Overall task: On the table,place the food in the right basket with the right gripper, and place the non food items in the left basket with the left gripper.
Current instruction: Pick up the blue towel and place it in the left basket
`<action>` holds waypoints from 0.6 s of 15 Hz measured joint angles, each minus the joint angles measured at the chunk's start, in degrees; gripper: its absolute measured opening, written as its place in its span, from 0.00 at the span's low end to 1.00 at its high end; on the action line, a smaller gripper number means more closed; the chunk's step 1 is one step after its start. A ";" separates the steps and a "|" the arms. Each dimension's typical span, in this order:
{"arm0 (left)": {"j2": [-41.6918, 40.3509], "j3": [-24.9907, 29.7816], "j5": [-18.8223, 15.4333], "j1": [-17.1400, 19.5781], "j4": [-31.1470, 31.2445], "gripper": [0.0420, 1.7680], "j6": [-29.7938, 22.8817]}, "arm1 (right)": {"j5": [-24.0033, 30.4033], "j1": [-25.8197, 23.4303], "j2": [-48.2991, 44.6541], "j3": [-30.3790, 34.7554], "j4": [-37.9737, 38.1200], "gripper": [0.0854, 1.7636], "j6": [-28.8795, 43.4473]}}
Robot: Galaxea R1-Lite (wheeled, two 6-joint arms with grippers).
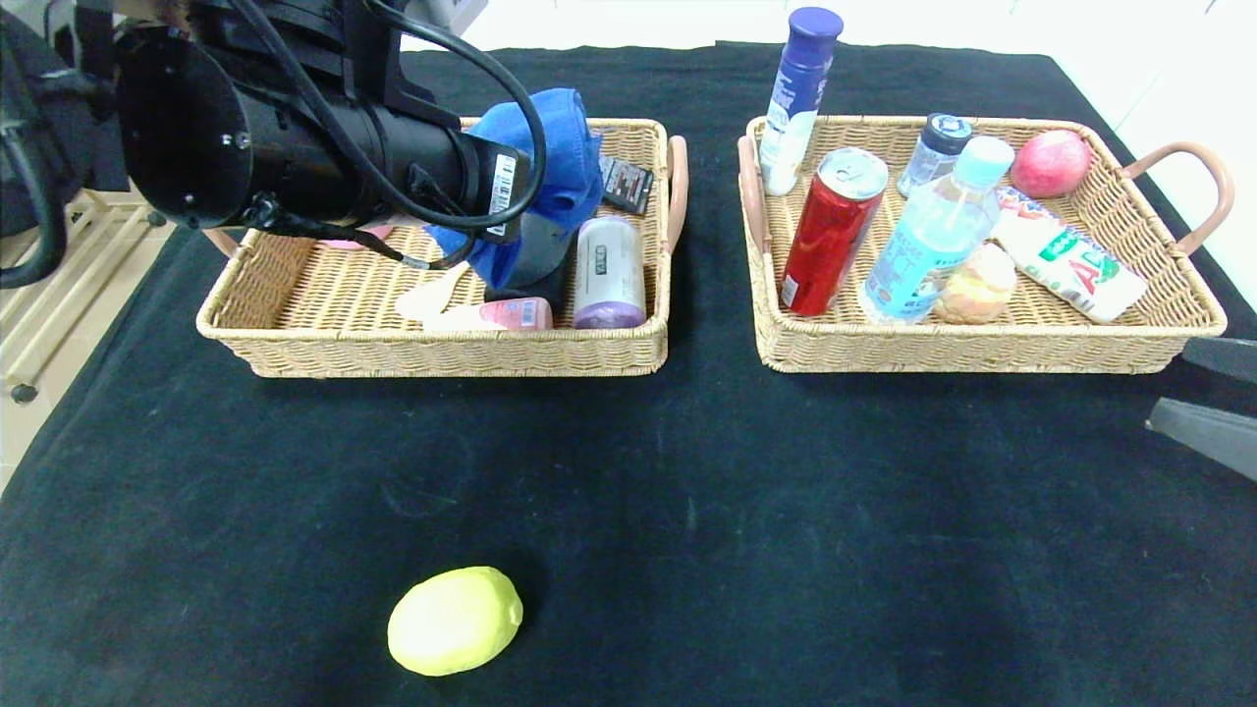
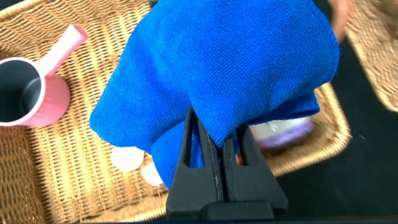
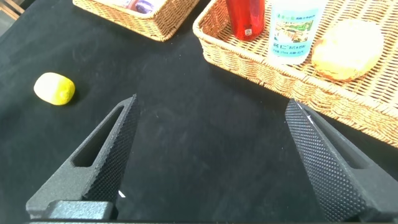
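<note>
Blue cloth (image 2: 217, 74) is hanging over the left basket (image 1: 324, 304), left tool (image 2: 219, 163) clamped on it and mostly hidden under it. Lemon (image 1: 455, 620) is sitting on the surface (image 1: 786, 540). Right tool (image 3: 211, 134) is hovering nearby, spread apart, mostly cut off in the head view.

Open black table (image 1: 687, 511) surrounds the lemon (image 1: 455, 621); both baskets, left basket (image 1: 295, 324) and right basket (image 1: 982, 344), stand well beyond it.

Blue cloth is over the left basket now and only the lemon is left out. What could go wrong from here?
1. The left gripper pinches only a fold of the blue cloth; released, it may drape over the left basket rim.
2. The lemon lies on the left half of the table, far from the open right gripper, and may roll when grasped.
</note>
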 joint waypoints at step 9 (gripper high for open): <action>6.92 -4.66 -1.46 5.68 -3.45 0.05 -0.44 | 0.00 0.00 -0.05 0.33 -0.11 0.97 -0.63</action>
